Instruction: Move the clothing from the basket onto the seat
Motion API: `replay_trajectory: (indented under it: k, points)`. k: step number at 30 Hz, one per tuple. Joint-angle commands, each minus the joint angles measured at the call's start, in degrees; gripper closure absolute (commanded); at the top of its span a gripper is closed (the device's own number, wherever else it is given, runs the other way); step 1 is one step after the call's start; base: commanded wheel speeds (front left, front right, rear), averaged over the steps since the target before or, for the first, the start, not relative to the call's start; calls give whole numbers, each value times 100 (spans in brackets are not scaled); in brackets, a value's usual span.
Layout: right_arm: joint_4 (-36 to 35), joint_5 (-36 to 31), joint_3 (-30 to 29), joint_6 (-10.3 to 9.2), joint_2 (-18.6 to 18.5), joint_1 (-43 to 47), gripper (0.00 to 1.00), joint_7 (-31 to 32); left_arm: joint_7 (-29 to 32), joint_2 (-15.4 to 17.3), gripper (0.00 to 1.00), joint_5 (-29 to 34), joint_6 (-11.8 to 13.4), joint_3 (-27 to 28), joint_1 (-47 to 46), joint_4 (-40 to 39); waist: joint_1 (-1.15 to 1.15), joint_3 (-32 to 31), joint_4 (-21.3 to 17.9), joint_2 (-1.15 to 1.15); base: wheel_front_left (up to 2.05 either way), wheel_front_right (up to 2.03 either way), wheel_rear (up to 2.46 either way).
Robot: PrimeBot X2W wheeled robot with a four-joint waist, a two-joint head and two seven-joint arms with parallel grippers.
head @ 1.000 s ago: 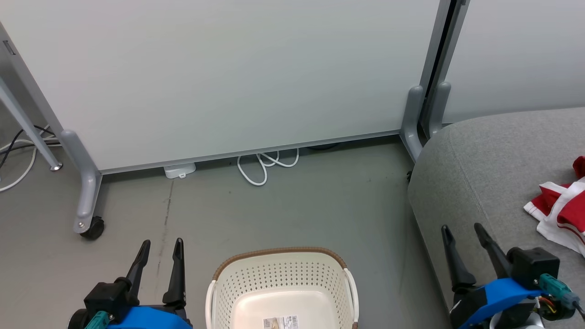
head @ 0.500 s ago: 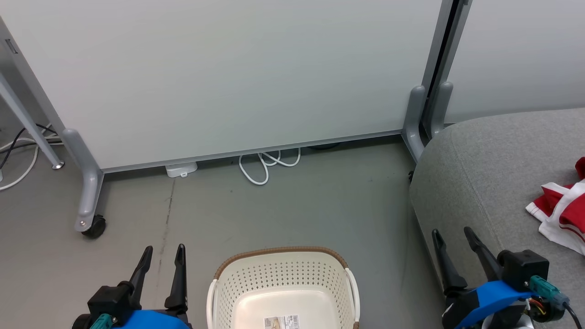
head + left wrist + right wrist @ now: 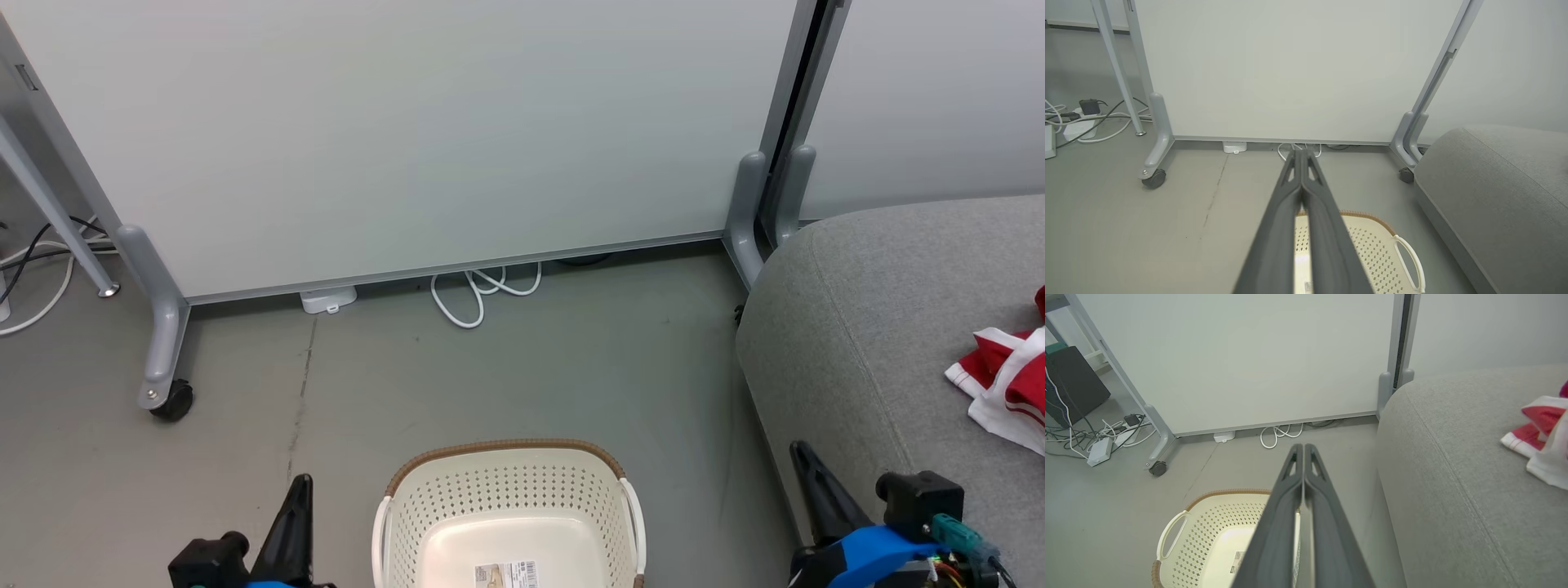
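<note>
Well, I'm reading this as the tail end of the job. The basket is sitting on the floor at 6 o'clock in the head view. What I'm seeing of its inside is bare cream plastic and the barcode sticker, with no fabric.

The clothing, red with white trim, is lying crumpled on the seat at 3 o'clock. It is running off that view's right edge, well apart from the basket.

The left gripper is hovering at 7 o'clock, just beside the basket, with its fingers pressed together on nothing. The right gripper is hanging at 5 o'clock, between the basket and the seat's rounded side, likewise pressed together and carrying nothing.

The bottom edge of the head view is cutting off the basket's near part, so I'm not calling it empty outright. I'm judging that the next move calls for tipping the head down to check that hidden strip. If a garment is hiding there, I'm spreading a gripper before dipping past the brown rim, then lifting and swinging toward 3 o'clock. If nothing is there, I'm treating the transfer as done and parking both arms.
</note>
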Motion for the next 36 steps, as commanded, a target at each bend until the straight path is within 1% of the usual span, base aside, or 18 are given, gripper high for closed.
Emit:
replay_trajectory:
  k: [1,19,36]
  points:
    - [-19,75,-15,0,-1,-39,100,18,21,3,100,-70,0,14,-34,-33,0,1,0,0,0,0,0]
    - [-47,1993,-162,0,-3,-165,100,259,518,-85,100,-1785,-1,327,-212,-247,0,29,-6,0,0,0,0]
    - [-62,3463,-275,0,-4,-267,100,446,897,-156,100,-3101,-2,563,-345,-408,0,55,-11,0,0,0,0]
